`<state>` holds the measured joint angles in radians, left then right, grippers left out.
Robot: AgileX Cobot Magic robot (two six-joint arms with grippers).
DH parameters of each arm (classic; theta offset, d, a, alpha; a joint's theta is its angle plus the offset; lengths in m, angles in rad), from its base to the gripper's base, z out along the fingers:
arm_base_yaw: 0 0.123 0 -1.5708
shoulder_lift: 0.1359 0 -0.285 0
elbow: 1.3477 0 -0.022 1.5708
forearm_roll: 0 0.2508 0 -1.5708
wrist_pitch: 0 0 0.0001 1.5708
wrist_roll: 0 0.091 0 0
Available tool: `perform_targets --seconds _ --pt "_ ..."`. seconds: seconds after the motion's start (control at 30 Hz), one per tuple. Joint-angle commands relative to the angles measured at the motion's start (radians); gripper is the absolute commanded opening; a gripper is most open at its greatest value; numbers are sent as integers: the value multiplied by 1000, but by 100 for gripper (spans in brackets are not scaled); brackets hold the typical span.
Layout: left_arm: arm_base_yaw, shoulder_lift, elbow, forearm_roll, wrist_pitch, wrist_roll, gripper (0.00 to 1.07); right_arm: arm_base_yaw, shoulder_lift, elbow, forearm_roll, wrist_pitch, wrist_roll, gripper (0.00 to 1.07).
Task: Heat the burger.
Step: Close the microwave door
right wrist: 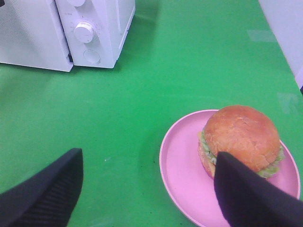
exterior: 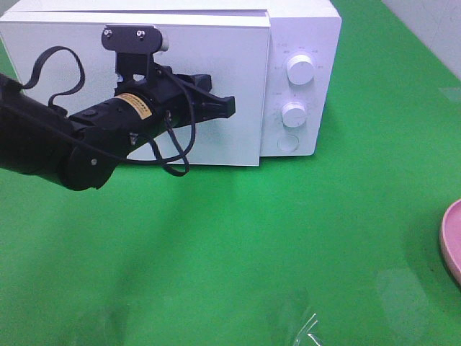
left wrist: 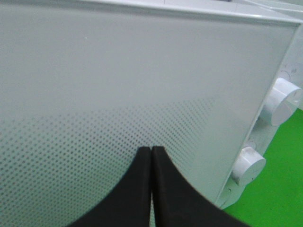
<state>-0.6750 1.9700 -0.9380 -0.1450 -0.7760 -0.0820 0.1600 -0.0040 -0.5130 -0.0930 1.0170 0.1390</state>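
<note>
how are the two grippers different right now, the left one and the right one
The left gripper has its fingers pressed together, holding nothing, while the right gripper is spread wide open. The left gripper points at the white door of the microwave, close in front of it; the right gripper hangs over the green table beside the burger on the pink plate. Both have black fingers and are empty.

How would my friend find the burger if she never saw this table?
Start at the white microwave on the green table, then look out past its knob side to the pink plate. The burger sits on it: a shiny brown bun with green lettuce peeking out.
</note>
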Motion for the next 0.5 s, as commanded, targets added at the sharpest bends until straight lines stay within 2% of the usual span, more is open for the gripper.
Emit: perform_targets --seconds 0.03,0.2,0.5 --pt "-3 20 -51 -29 10 10 0 -8 -27 6 2 -11 -15 73" --pt "-3 57 -115 -63 41 51 0 -8 -27 6 2 -11 -15 73" --pt "8 110 -208 -66 61 58 0 -8 -27 6 2 -11 -15 73"
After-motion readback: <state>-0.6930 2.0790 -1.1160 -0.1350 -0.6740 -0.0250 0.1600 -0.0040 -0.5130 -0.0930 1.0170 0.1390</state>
